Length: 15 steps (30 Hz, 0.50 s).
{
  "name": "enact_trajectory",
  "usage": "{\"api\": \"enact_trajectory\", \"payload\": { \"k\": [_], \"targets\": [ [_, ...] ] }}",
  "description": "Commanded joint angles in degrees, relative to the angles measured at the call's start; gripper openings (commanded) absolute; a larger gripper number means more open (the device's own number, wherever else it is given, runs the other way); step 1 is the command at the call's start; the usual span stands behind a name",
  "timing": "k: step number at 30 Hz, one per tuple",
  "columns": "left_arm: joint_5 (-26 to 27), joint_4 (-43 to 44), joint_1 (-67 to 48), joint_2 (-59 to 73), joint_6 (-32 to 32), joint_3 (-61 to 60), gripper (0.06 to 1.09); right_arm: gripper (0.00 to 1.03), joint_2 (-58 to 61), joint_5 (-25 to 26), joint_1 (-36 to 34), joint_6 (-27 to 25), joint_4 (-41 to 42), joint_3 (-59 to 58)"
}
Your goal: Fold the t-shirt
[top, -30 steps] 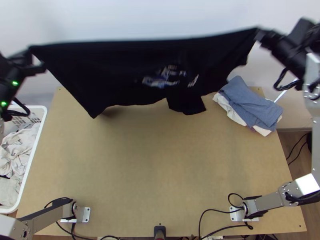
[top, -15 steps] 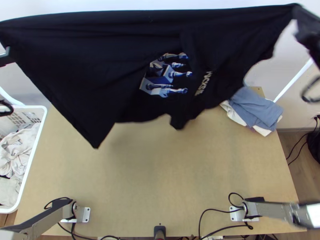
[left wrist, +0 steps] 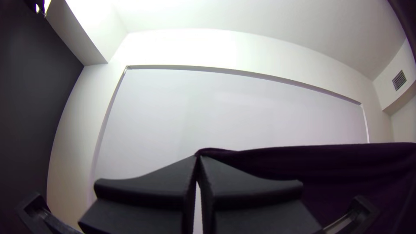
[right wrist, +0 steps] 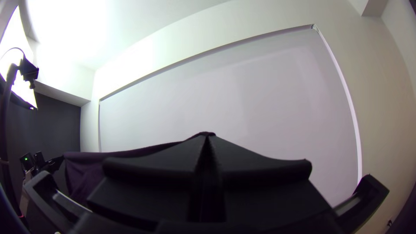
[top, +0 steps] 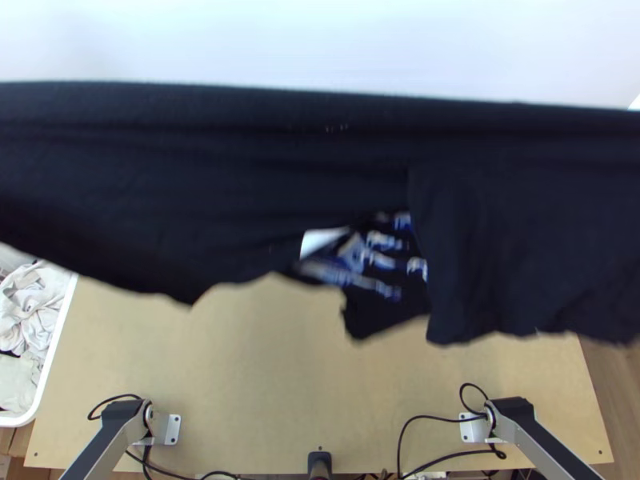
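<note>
The black t-shirt [top: 200, 184] hangs stretched across the whole width of the top view, high above the table, its blue-and-white print [top: 360, 260] partly covered by a fold. In the left wrist view my left gripper [left wrist: 198, 159] is shut on an edge of the shirt [left wrist: 346, 167], which runs off to one side. My right gripper [right wrist: 207, 138], in the right wrist view, is likewise shut on the shirt [right wrist: 86, 169], with cloth at its fingertips. The left gripper's arm stands farther off in that view. The shirt's lower edge hangs loose and uneven.
Light wooden table [top: 240, 368] lies beneath the shirt. A white basket [top: 50, 360] with pale cloths stands at the table's left side. Cables [top: 432, 436] lie by the arms' bases along the near edge.
Both arms have carried the shirt nearer to the top camera, so it spreads wider over the picture and its lower edge has swung. The shirt now covers the grey-blue folded pile.
</note>
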Motion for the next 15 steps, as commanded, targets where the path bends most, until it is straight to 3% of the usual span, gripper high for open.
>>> {"api": "enact_trajectory", "payload": {
  "k": [1, 6, 15],
  "targets": [
    [-2.9, 0.1, 1.1, -0.1, -0.3, -1.0, 0.1, 0.03, -0.2, 2.1, -0.5, -1.0, 0.0, -0.8],
    [-2.8, -1.4, 0.1, -1.8, -1.0, -8.0, 0.1, 0.03, -0.4, 2.0, -0.4, -1.0, 0.0, -7.1],
    [2.2, -7.0, -2.1, -14.9, -5.5, -43.3, 0.1, 0.03, -11.7, 1.3, 2.9, 2.3, 5.6, -46.7]
  ]
}}
